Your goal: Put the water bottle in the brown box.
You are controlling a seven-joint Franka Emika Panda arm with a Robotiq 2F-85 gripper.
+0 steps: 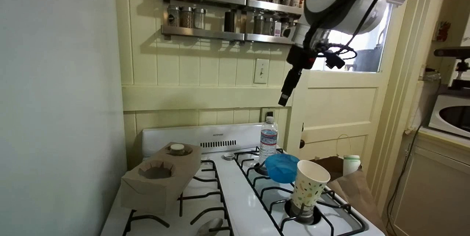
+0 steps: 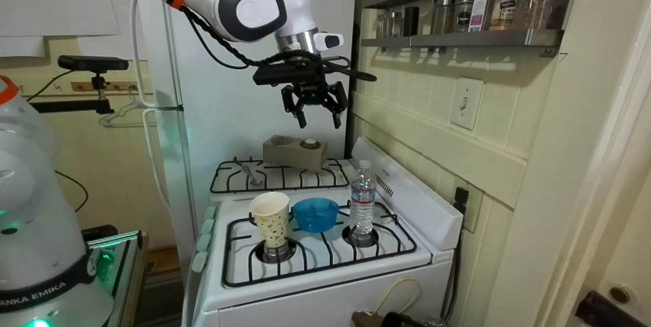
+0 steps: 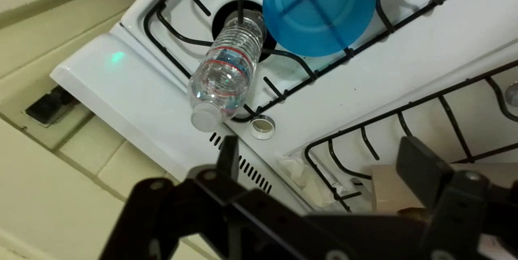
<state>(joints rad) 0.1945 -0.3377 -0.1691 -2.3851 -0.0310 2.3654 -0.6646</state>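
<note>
Pincer (image 2: 320, 125) spread wide, holding nothing. Below: water bottle (image 2: 362, 199) upright, probably for gripping; cardboard box (image 2: 292, 156) holed-side up, likely for receiving.

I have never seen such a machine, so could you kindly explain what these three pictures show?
The machine is a single robot arm, white, with black jaws at its end. Two pictures look on from outside the robot; the third is taken from its wrist, looking down past the jaws. Below them is a white stove. On it a clear water bottle stands upright, with a blue bowl and a patterned paper cup nearby. On the opposite side sits a brown box with two round openings in its top. The jaws stand open and hold nothing; the job is to put the water bottle in the brown box.
</note>
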